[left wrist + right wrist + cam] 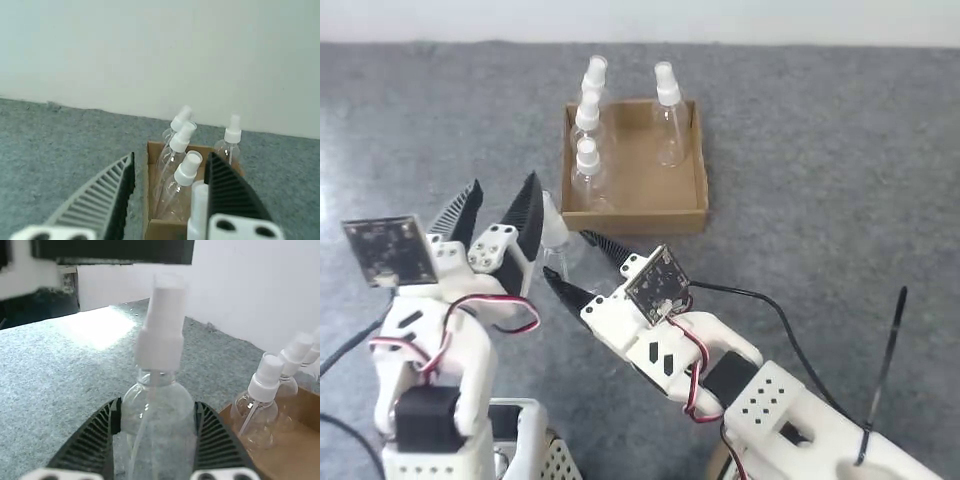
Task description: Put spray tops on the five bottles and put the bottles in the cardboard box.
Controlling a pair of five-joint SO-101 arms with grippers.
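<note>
Grey, felt-like table surface [840, 200] under a pale wall, and we're down to the last one! Four capped bottles [588, 170] stand in the cardboard box [635, 218], three along one side and one in the far opposite corner. The fifth bottle [157, 425] is held upright above the table just short of the box's near wall, spray top [161, 325] on, and the right gripper [156, 407] has its jaws pressed against both sides of the clear body. The left gripper [171, 159] is spread wide and holds nothing, one dark finger just beside that spray top (close company). So the right arm has the job, I'd say: the box lies beyond the bottle and off to its right, with bare cardboard between the row and the lone bottle. Keep it vertical, clear the near wall!
</note>
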